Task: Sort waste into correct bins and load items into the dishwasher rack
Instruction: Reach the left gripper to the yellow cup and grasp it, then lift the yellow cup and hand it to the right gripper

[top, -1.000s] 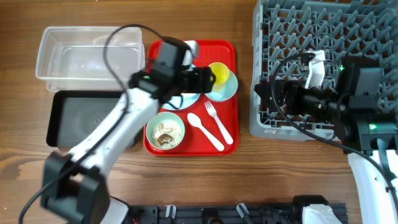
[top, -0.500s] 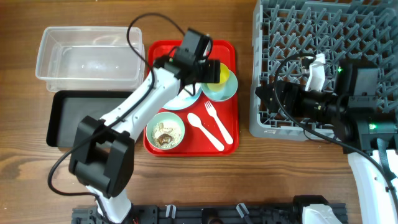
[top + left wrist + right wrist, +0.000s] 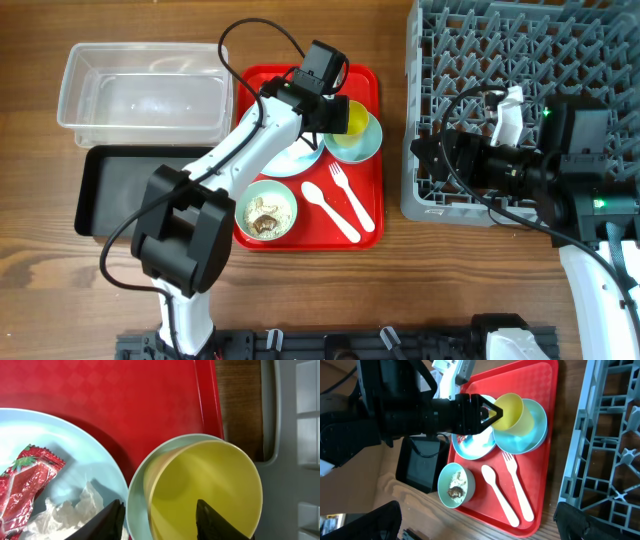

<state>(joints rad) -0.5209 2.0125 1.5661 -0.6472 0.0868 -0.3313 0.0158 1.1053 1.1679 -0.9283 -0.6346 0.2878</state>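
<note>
Looking at the yellow cup (image 3: 215,485): nesting in the small blue bowl (image 3: 370,148) at the far right part of the red tray (image 3: 125,400), just beside the blue plate (image 3: 60,450). Tilting rather than standing straight, with the long axis leaning from the bowl's floor up toward the back of the tray and the open mouth turning that way. Straddling the cup's near wall with that hand, one finger hanging outside over the bowl's rim and the other dipping inside the mouth. Parting about halfway, showing a sliver of gap on each side of the wall, so not visibly clamping anything. Reaching in a long diagonal from the near edge of the desk (image 3: 400,290), passing over a corner of the black tray (image 3: 120,190), bending at the wrist and pointing the hand rightward, toward the rack (image 3: 500,50). Carrying a red wrapper (image 3: 25,480) and a white tissue (image 3: 75,510) on the plate beside the outer finger. Hovering over the rack's left edge with the right hand (image 3: 477,512), spreading its fingers wide apart, grasping nothing and facing the tray.
</note>
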